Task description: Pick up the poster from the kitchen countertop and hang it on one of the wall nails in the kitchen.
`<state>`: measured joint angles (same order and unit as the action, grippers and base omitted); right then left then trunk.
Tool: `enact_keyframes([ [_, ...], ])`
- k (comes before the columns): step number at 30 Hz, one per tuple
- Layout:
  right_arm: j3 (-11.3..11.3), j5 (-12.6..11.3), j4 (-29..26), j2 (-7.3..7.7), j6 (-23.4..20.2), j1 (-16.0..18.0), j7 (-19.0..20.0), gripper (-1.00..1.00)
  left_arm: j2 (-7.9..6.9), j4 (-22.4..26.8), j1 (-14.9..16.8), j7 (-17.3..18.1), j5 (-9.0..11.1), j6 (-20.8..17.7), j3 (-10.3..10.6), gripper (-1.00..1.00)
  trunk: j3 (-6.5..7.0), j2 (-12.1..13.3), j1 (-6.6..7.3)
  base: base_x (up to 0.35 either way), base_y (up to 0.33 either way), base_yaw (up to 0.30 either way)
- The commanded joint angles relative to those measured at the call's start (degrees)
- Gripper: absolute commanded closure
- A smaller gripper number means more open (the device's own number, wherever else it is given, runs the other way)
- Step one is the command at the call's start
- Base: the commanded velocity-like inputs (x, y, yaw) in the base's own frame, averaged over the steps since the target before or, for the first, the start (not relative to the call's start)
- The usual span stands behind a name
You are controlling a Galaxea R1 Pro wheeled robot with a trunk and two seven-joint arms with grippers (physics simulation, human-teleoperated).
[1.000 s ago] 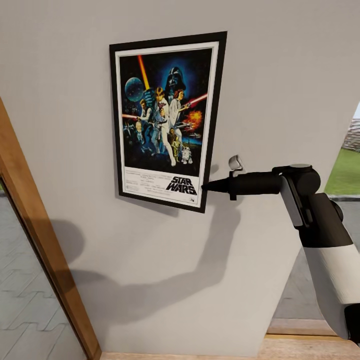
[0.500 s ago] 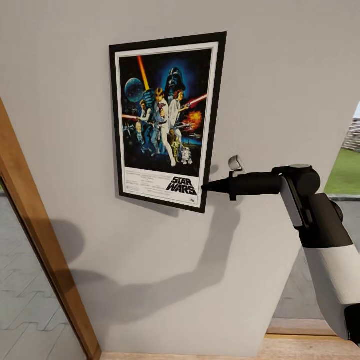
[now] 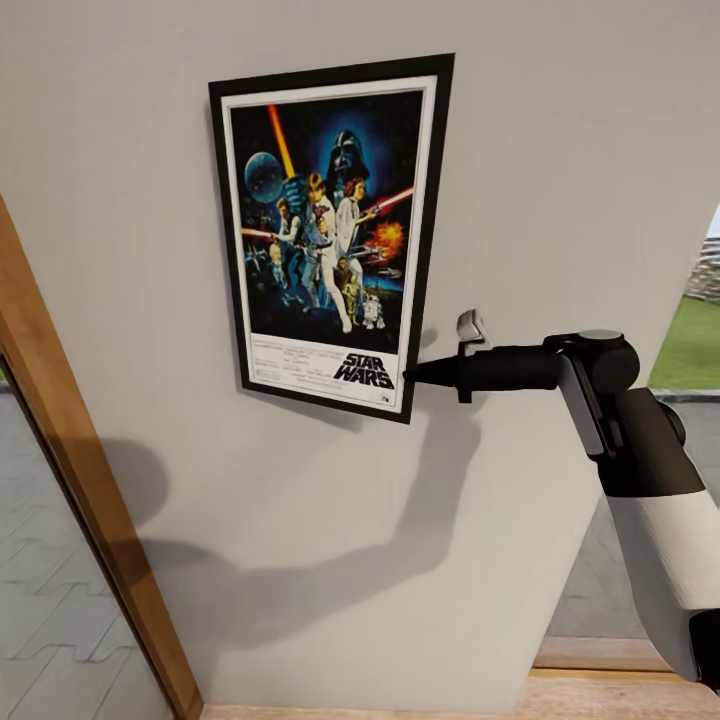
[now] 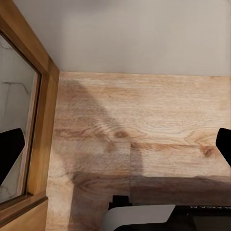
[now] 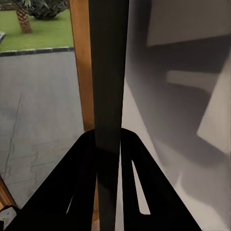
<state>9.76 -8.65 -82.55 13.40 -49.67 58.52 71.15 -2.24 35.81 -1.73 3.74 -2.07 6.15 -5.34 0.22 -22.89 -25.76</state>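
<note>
The Star Wars poster (image 3: 325, 230) stands upright and at an angle to the light grey wall (image 3: 560, 150), slightly tilted. My right gripper (image 3: 410, 374) reaches in from the right, shut on the poster's lower right frame edge. In the right wrist view the dark frame edge (image 5: 108, 72) runs edge-on between the two black fingers, with my right gripper (image 5: 108, 139) pinching it. My left gripper (image 4: 115, 144) hangs open over the wooden floor (image 4: 144, 120), with nothing between its fingers. No wall nail can be made out; any behind the poster is hidden. The kitchen countertop is out of view.
A wooden door frame (image 3: 70, 500) slants along the left, with grey paving behind its glass. At the right an opening shows green lawn (image 3: 690, 350). A wooden floor strip (image 3: 600, 695) runs below the wall. The left wrist view has the same wooden frame (image 4: 45, 120).
The poster's upper left corner has shifted slightly up and to the left against the wall. The right gripper stays at the lower right edge.
</note>
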Motion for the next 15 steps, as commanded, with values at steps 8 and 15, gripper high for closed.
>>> enact_keyframes([
  [8,0.1,-0.3,0.1,0.05,-0.1,0.0,-0.1,1.00,0.04,0.0,0.0,0.4,-0.2,0.1,-0.3,-1.00,-0.01,0.0,-0.02,0.000,0.000,0.000],
  [15,0.1,-0.3,0.1,0.05,-0.1,-0.1,-0.1,1.00,0.04,0.0,0.0,0.4,-0.2,0.1,-0.3,-1.00,-0.01,0.0,-0.02,0.000,0.000,0.000],
])
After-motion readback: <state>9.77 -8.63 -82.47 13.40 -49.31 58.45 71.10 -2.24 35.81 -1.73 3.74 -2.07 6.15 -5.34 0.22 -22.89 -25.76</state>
